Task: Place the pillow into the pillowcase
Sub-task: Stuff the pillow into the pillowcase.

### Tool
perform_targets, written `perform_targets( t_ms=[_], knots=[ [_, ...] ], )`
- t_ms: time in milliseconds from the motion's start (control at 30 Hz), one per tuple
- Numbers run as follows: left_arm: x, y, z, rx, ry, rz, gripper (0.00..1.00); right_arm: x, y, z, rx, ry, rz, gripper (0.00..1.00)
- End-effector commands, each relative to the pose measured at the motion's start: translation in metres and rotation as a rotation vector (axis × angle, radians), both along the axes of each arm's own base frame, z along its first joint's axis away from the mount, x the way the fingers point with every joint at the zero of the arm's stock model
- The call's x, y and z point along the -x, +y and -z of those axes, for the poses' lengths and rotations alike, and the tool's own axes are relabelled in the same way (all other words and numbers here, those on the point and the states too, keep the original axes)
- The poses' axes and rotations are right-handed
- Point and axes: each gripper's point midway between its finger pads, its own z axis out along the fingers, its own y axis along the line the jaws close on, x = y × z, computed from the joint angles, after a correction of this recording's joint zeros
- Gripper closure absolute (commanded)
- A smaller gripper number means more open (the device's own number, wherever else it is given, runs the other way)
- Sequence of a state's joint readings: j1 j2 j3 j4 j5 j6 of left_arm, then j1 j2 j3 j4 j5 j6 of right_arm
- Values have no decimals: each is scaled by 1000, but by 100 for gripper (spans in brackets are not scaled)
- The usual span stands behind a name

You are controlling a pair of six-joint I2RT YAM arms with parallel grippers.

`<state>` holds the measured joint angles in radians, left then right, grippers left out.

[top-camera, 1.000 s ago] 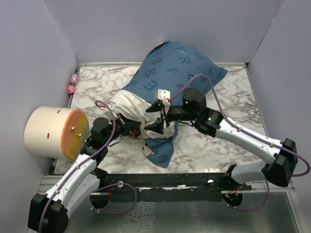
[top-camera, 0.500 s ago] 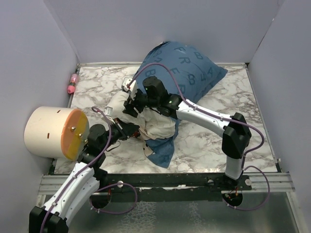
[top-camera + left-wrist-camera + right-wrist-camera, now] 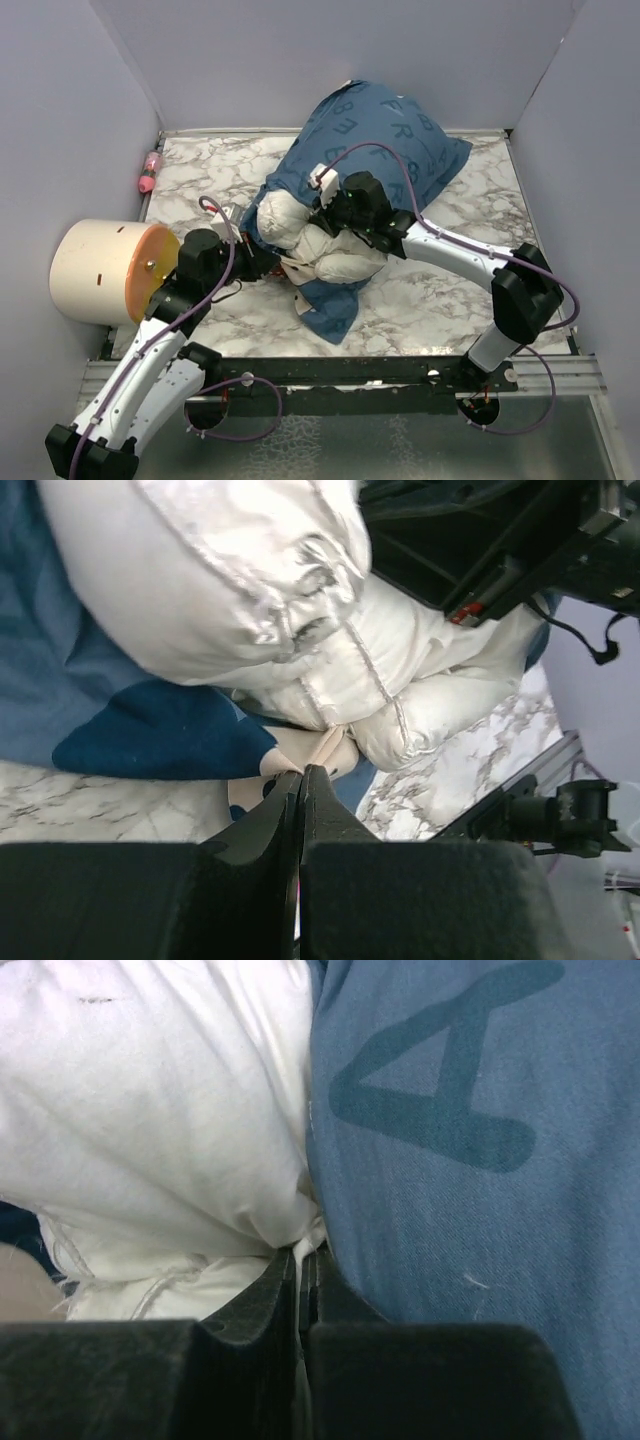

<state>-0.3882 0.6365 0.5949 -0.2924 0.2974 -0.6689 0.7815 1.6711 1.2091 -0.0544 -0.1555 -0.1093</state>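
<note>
Blue pillowcase (image 3: 385, 125): laid across the far middle of the marble table (image 3: 200, 170) and bulged up toward the back wall (image 3: 330, 50); a loose flap is spread toward the near edge.
Pillow (image 3: 330, 262): a bunched white end is seen outside the mouth of the pillowcase at mid-table; the rest is covered by the blue cloth.
Left claw (image 3: 302, 772): the jaws are pressed together, with the tips set at a pale fold between the white bulk and the dark blue flap; whether cloth is pinched cannot be told.
Right claw (image 3: 300, 1250): the jaws are closed, with the tips set into the line where white cloth meets blue; a pinch cannot be confirmed.
Drum (image 3: 110, 272): cream with an orange face, laid on its side at the left edge.
Pink object (image 3: 150, 172): lodged at the far left, against the wall.
</note>
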Motion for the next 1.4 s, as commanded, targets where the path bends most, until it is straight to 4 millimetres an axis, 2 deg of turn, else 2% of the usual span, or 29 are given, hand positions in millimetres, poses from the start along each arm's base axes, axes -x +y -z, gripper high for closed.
perform_targets(
  t_ms=[0, 100, 200, 300, 367, 400, 467, 533, 600, 667, 800, 900, 1000, 1067, 1200, 1367],
  knots=[
    [-30, 38, -42, -202, -161, -148, 100, 50, -111, 138, 405, 378, 181, 99],
    [-37, 42, -53, -235, -183, -169, 100, 66, -122, 164, 491, 453, 147, 99],
    [-41, 39, -72, -219, -218, -164, 100, 67, -118, 180, 546, 505, 93, 99],
    [-42, 27, -84, -141, -255, -131, 100, 65, -85, 186, 491, 546, -26, 97],
    [-46, 14, -75, -93, -241, -89, 100, 67, -60, 184, 444, 561, -115, 94],
    [-48, 7, -68, -69, -237, -67, 100, 70, -46, 177, 387, 568, -176, 92],
    [-52, -5, -48, -24, -224, -25, 100, 76, -22, 151, 256, 543, -282, 88],
    [-57, -11, -22, 4, -194, -7, 100, 75, -11, 120, 170, 466, -326, 81],
    [-60, -12, -3, 10, -168, -7, 100, 69, -13, 98, 149, 387, -309, 73],
    [-61, -5, -1, 11, -181, -38, 100, 60, -19, 82, 159, 330, -259, 67],
    [-51, 16, -21, -28, -211, -104, 100, 47, -27, 54, 158, 248, -191, 54],
    [-32, 11, -17, -17, -125, -53, 95, 43, -22, 35, 119, 215, -187, 52],
    [-5, -11, -4, 100, 3, 74, 85, 37, -17, 26, 103, 199, -182, 52],
    [8, -20, 4, 180, 66, 115, 78, 33, -15, 27, 107, 202, -174, 52],
    [23, -19, 25, 238, 128, 94, 61, 30, -13, 35, 118, 227, -168, 52],
    [35, -24, 72, 264, 244, 65, 56, 29, -11, 39, 117, 235, -160, 52]
  ],
)
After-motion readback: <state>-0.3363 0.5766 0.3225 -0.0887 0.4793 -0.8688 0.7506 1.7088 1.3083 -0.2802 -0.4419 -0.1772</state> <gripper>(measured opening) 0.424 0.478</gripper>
